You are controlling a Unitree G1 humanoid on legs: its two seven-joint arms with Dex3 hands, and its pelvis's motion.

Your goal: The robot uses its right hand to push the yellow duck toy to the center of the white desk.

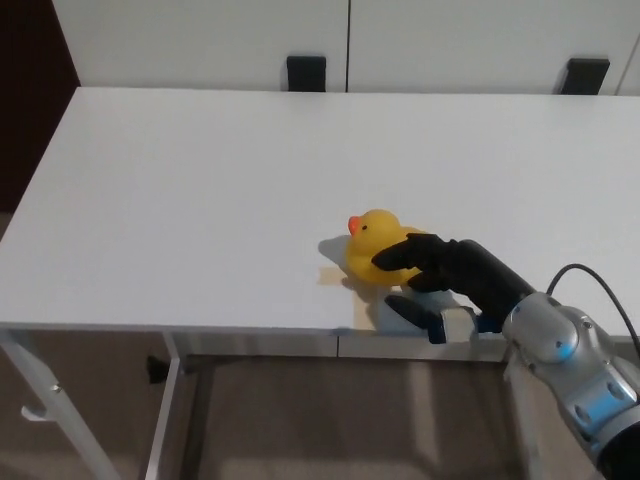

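So the yellow duck toy (pixel 375 245) is sitting upright on the white worktop (pixel 200 180), close to the near edge and a bit right of the middle of that edge. Its orange beak points toward the left side and slightly toward the far edge. It's parked right on top of a tan tape cross (pixel 333 276); only the left arm of the cross and a scrap near the front edge peek out from under it.

My right hand (pixel 440 275) comes in from the near right corner, low over the worktop. The upper fingers (pixel 398 256) are pressed against the duck's right flank, touching it on the side facing the right edge. The thumb sits lower, stretched out along the worktop just beside the near edge, below the duck's body and not clearly touching it. So the fingers are spread fairly wide, nothing gripped between them, just flat contact on the duck's side. There's a soft shadow under the hand at the front edge.

Behind the hand my grey wrist and forearm (pixel 570 365) hang off the front of the worktop, with a black cable (pixel 590 275) looping over them.

My left hand isn't showing anywhere.

Further out: the rest of the worktop is plain white. Past the far edge there are white cabinet fronts (pixel 200 40) with two dark blocks (pixel 306 72) sitting right at the far edge, one near the middle, one toward the far right corner. Below the near edge you can see the white frame legs (pixel 60 410) and the brownish floor (pixel 330 420).
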